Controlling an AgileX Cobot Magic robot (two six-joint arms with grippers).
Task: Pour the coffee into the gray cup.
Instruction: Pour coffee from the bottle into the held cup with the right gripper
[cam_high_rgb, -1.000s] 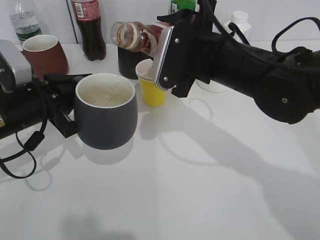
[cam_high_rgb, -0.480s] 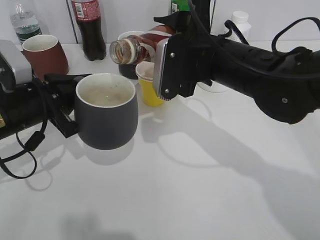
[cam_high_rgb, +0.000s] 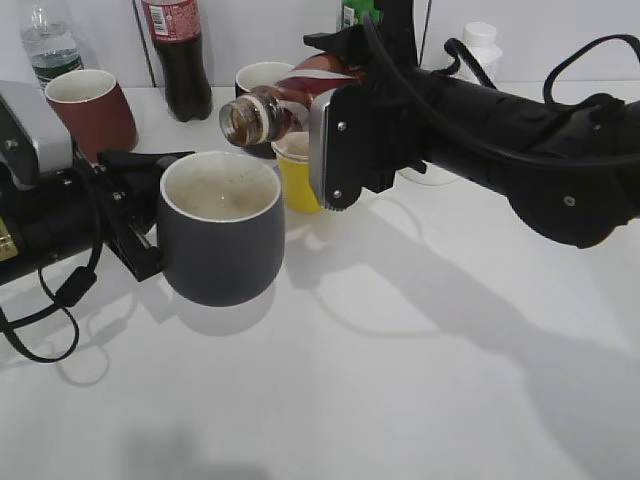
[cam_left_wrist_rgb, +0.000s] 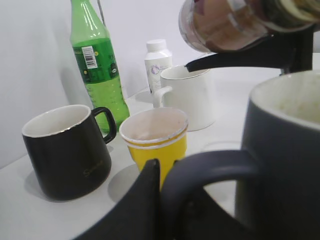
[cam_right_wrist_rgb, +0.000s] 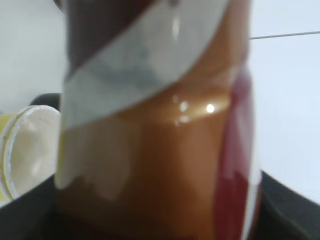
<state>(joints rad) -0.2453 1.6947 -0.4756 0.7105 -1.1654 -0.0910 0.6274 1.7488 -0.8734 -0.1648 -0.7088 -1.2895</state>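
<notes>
Since a moment ago the coffee (cam_high_rgb: 268, 112) has dropped and tipped mouth-first toward the cup (cam_high_rgb: 220, 240). Right claw (cam_high_rgb: 335, 140) clamps the bottle; left claw (cam_high_rgb: 130, 215) grips the handle, steadying the cup under the pour.

The right hand (cam_high_rgb: 322, 140) is matte black, faced with a flat grey metal finger plate that carries two small silvery screws and a toothed lower edge. Behind it runs a thick, rounded black arm (cam_high_rgb: 520, 150) with a round screw cap on its bulbous joint and looping black cables above. The left hand (cam_high_rgb: 125, 215) is black too, backed by a grey block and a trailing black cable (cam_high_rgb: 45, 310).
</notes>
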